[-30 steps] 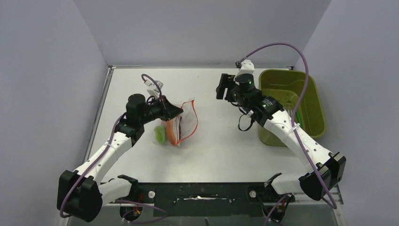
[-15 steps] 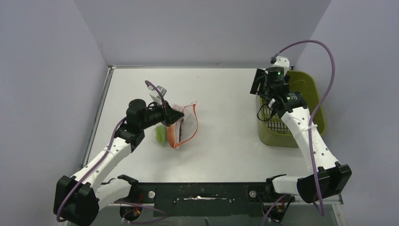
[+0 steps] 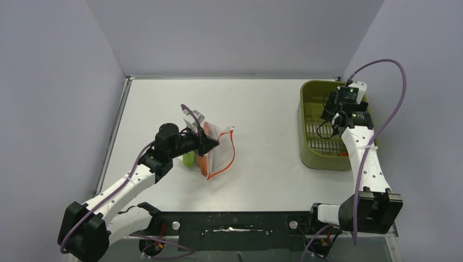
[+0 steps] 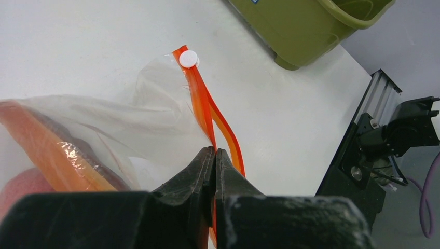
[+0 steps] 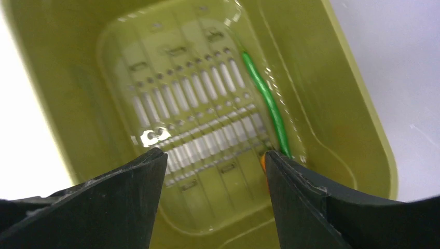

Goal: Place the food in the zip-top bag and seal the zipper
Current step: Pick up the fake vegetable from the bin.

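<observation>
My L gripper [image 4: 214, 154] is pinched tight on the red-orange zipper strip [image 4: 200, 98] of the clear crinkly zip-top bag [image 4: 93, 116], mid-table, w/ orange and pink toy food [image 4: 46, 150] inside. R gripper [image 5: 212, 158] hangs wide open and empty over the olive-green plastic tub [image 5: 337, 104]. A thin green stalk [image 5: 264, 98] lies lengthwise by the tub wall, its orange end just beside one fingertip. I reckon it's R arm's pick.

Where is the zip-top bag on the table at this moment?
In the top view, the zip-top bag lies left of the centre of the table, its zipper pinched by the left gripper, well apart from the olive-green tub at the right.
</observation>
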`<state>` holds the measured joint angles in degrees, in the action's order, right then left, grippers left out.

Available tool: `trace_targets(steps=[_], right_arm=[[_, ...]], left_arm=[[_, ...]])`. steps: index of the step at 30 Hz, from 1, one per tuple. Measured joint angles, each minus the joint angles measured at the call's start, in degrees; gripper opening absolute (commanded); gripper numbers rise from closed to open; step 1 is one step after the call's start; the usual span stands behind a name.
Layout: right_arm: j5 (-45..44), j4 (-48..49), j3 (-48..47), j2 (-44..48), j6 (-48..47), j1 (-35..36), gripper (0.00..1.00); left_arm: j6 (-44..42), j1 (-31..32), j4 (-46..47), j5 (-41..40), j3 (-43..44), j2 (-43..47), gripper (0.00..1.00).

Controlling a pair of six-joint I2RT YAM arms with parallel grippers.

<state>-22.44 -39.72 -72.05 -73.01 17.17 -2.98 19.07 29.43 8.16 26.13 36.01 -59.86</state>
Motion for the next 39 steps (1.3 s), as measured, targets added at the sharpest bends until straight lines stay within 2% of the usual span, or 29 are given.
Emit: trace_targets(steps=[9, 18, 24, 30, 34, 39], right_arm=[[0.8, 3.5, 10.3, -2.7, -1.1, -8.2, 0.77], [1.9, 11.2, 16.9, -5.2, 2.5, -9.2, 0.82], [1.9, 15.1, 16.6, -8.0, 4.0, -10.1, 0.76], [2.2, 15.1, 11.2, -14.8, 3.0, -11.0, 0.78], [1.6, 13.3, 6.3, -19.2, 1.6, -11.2, 0.63], [1.6, 13.7, 2.5, -22.0, -6.4, -11.6, 0.6]], left_arm=[[-4.3, 3.9, -1.8, -4.4, 0.0, 0.8, 0.0], [-6.8, 5.4, -4.2, -10.4, -0.3, 1.2, 0.0], [-7.8, 5.5, -3.4, -16.6, -3.4, 5.3, 0.0], [-10.4, 5.5, -2.8, -21.7, -3.3, 3.4, 0.0], [-10.7, 5.5, -3.9, -22.5, -2.6, -0.4, 0.0], [-10.6, 5.8, -5.0, -22.5, -0.2, -4.1, 0.0]])
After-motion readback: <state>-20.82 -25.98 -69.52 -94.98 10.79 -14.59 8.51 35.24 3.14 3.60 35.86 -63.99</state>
